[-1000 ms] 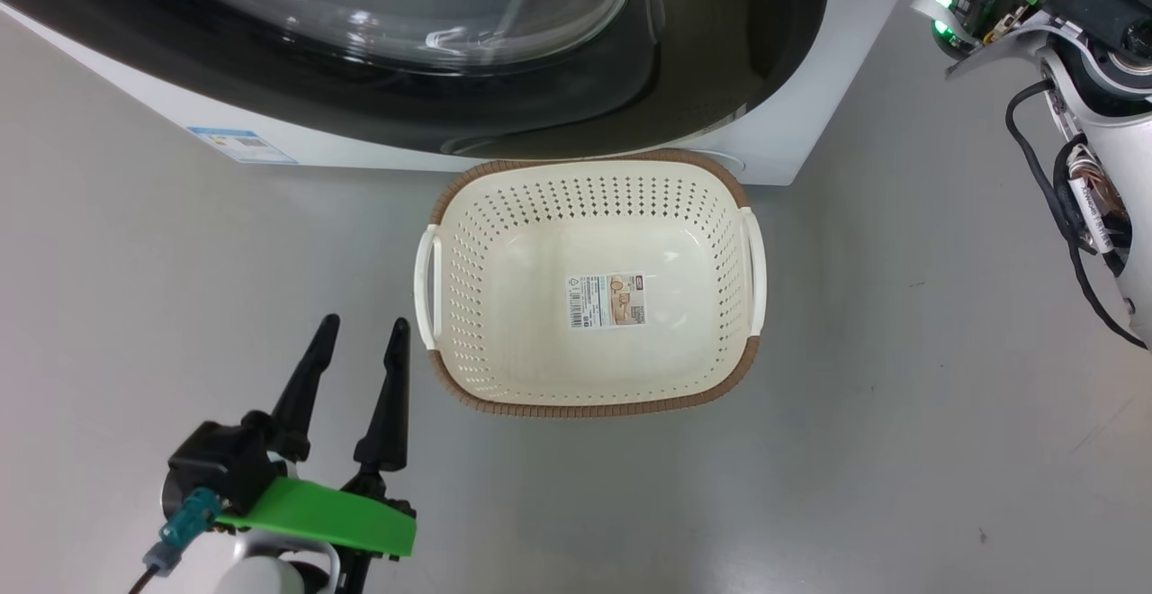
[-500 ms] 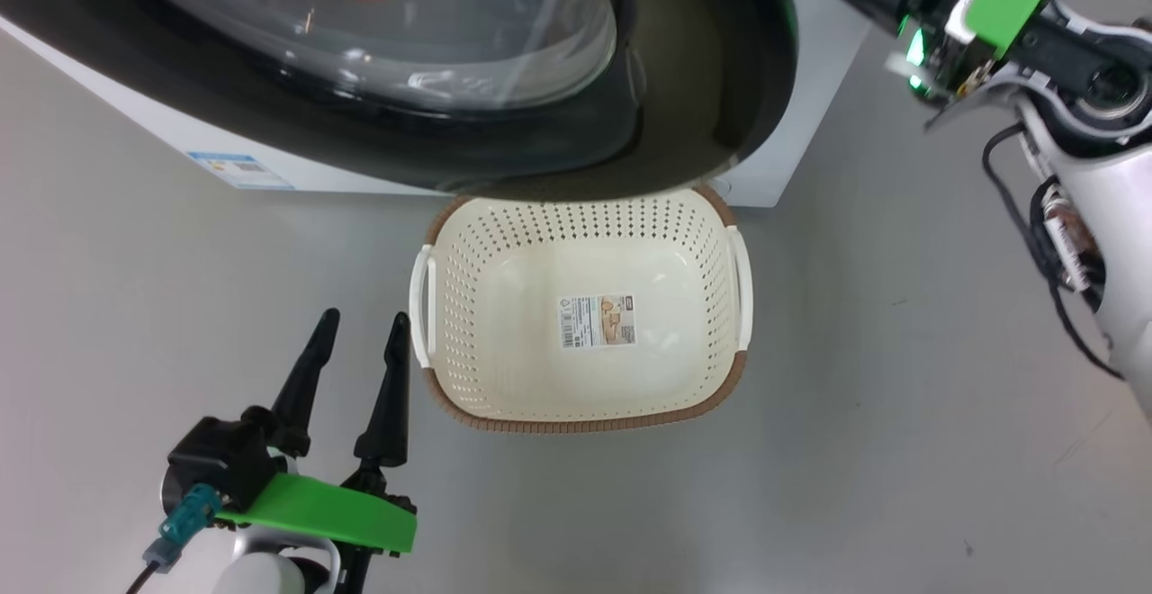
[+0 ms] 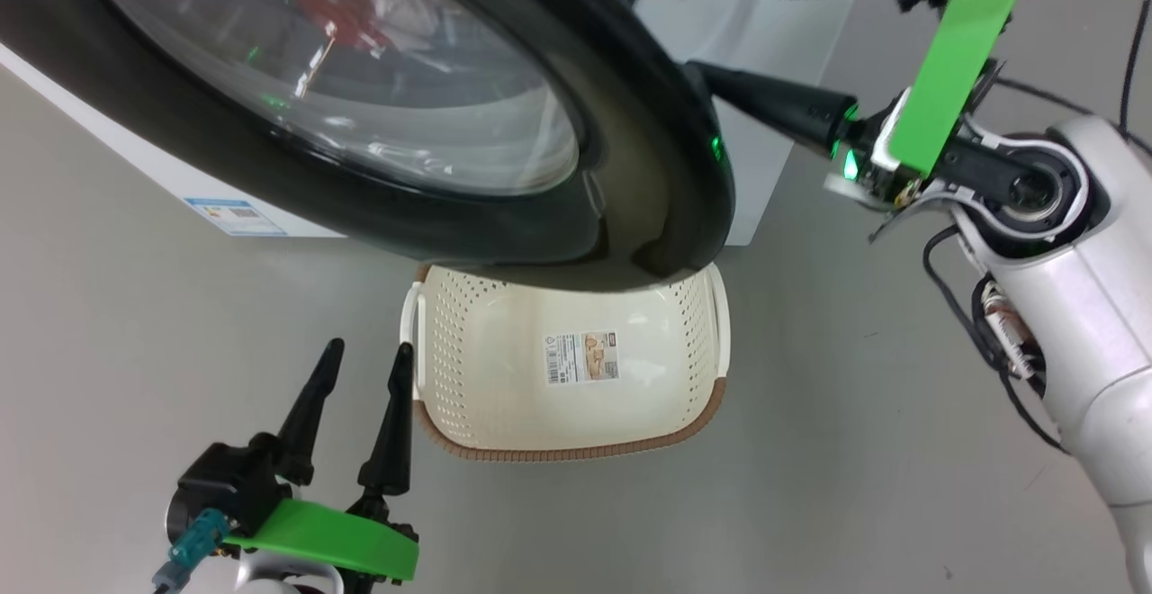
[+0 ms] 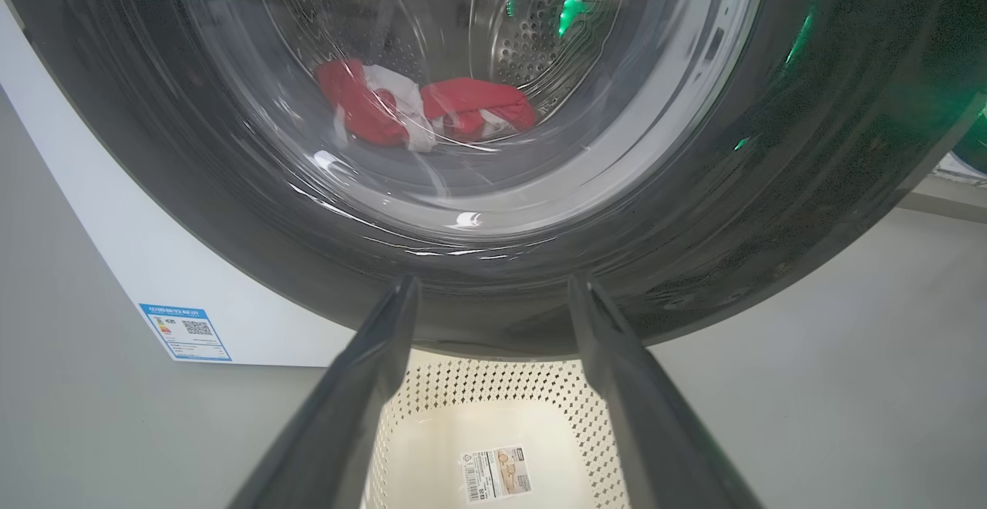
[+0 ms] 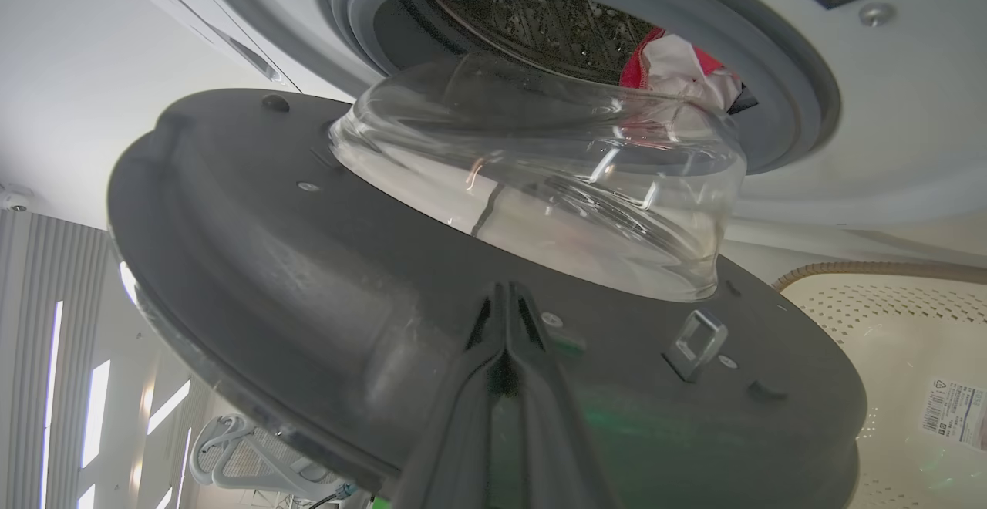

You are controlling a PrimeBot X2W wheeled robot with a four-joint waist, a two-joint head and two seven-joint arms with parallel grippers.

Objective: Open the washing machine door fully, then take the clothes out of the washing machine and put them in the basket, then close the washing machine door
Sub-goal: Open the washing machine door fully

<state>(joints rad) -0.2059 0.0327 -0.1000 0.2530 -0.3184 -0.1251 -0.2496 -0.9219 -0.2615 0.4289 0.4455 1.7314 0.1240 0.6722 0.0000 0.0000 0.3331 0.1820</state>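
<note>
The glossy black washing machine door (image 3: pixel 630 153) with its clear glass bowl (image 5: pixel 540 170) stands partly open, hanging over the far end of the basket (image 3: pixel 558 452). My right gripper (image 3: pixel 711 81) is shut, and its tips (image 5: pixel 505 289) rest against the door's inner face. Red and white clothes (image 4: pixel 370 108) lie in the steel drum, seen through the glass, and they peek out at the grey ring (image 5: pixel 678 62). The washing machine (image 3: pixel 765 0) is white. My left gripper (image 3: pixel 369 349) hangs open and holds nothing, left of the basket.
The cream basket (image 4: pixel 493 416) sits on the grey floor below the door, a sticker on its bottom. A blue label (image 3: pixel 234 216) marks the washer's lower left side. My pale right forearm (image 3: pixel 1080 306) fills the right side. The door's latch hook (image 5: pixel 698 339) juts out near my right fingers.
The door has swung further open over the basket, and my right gripper has come in behind its edge. The head camera has tilted up. My left gripper has stayed put.
</note>
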